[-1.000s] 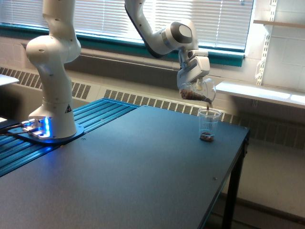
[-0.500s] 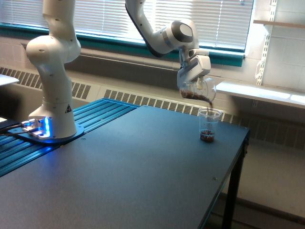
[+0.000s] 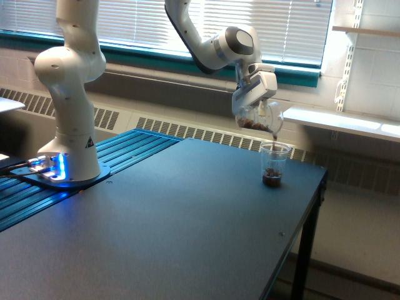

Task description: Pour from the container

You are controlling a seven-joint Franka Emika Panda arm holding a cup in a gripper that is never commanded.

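The table (image 3: 187,212) is a dark flat surface; the arm's white base (image 3: 69,94) stands at the exterior view's left on a blue ribbed plate with a lit blue indicator. A radiator grille (image 3: 206,134) runs along the wall behind the table, under blinds (image 3: 156,22), and a white shelf (image 3: 337,122) lies at the exterior view's right. A clear cup (image 3: 273,164) stands upright near the table's far right corner, well apart from the base; nothing stands between the cup and the camera. The gripper (image 3: 253,100) is clamped on the jar (image 3: 258,117), which hangs in the air just above and slightly left of the cup's mouth, tilted with its mouth down toward the cup. Compared with the frame 0.5 s ago, the brown layer in the cup's bottom is deeper and the jar's tilt is slightly steeper. The jar is clear and rounded; brown granular material lies along its lower wall, and a thin brown stream (image 3: 274,134) falls from its lip into the cup.
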